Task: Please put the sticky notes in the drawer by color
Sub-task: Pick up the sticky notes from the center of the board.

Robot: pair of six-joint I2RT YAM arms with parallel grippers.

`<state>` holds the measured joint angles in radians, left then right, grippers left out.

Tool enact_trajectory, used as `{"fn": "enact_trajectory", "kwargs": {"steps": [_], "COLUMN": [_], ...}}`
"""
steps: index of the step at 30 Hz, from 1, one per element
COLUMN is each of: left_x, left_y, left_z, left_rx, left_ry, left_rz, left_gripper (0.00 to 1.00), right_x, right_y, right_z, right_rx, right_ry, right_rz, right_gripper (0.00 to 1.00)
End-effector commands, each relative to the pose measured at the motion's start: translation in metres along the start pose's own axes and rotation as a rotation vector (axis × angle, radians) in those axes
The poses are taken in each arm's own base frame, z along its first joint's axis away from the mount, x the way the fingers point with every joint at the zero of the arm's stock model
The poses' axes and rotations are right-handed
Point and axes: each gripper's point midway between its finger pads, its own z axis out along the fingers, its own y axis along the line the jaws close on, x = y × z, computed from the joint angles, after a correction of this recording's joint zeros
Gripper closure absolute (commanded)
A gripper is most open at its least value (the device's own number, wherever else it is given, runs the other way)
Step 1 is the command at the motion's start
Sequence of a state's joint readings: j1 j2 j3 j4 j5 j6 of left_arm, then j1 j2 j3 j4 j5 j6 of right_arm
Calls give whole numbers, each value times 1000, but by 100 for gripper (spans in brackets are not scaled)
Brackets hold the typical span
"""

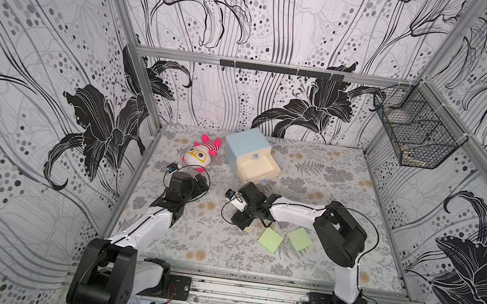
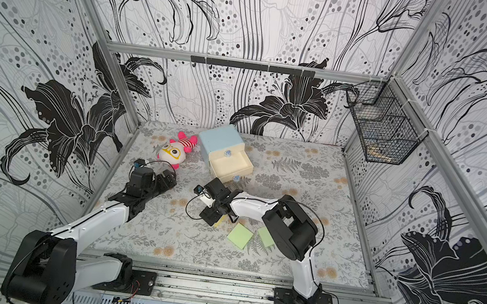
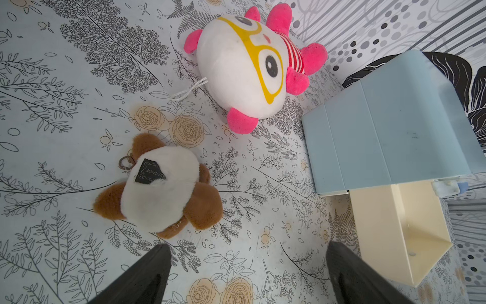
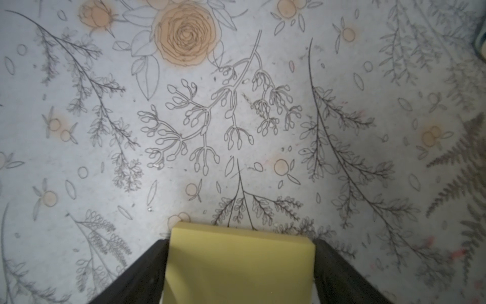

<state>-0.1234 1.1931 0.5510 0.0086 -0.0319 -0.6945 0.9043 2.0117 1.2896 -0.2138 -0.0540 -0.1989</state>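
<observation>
Floral mat (image 4: 236,105) lies under the right gripper (image 4: 240,263), its jaws pressed on both sides of the yellow sticky-note pad (image 4: 240,252). A green pad (image 1: 270,240) and a second green pad (image 1: 300,239) lie close by. The left gripper (image 3: 247,263) gapes wide near a brown plush (image 3: 160,200), whose black tag (image 3: 150,171) has lettering too small to read. The pale-blue drawer chest (image 1: 247,147) stands beyond, one drawer out.

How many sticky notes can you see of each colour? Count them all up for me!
green sticky notes: 2
yellow sticky note: 1
Total: 3
</observation>
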Motion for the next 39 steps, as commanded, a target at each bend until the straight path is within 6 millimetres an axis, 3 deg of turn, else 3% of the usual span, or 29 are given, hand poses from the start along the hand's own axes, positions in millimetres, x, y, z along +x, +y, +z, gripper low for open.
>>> {"fn": "enact_trajectory", "kwargs": {"steps": [1,8,13,26,32,39], "left_x": [-4,-4,-3,-2,0,4], "left_y": [-5,-5,-5,-6,-9,-10], "left_z": [1,2,2,1,2,5], "left_rx": [29,29,30,37,56,73], "left_ry": [-19,-16,-13,-11,-5,7], "left_rz": [15,13,13,14,10,-2], "left_gripper": [3,3,3,3,3,3], "right_x": [28,27,14,-35,-65,-101], "right_y": [-2,-4,-3,-10,-34,-97], "right_z": [14,13,4,-48,-87,-131], "right_rx": [27,41,34,-25,-17,98], "right_ry": [85,84,37,-146,-275,-462], "right_rz": [8,10,21,76,116,183], "right_gripper": [16,22,20,19,19,21]}}
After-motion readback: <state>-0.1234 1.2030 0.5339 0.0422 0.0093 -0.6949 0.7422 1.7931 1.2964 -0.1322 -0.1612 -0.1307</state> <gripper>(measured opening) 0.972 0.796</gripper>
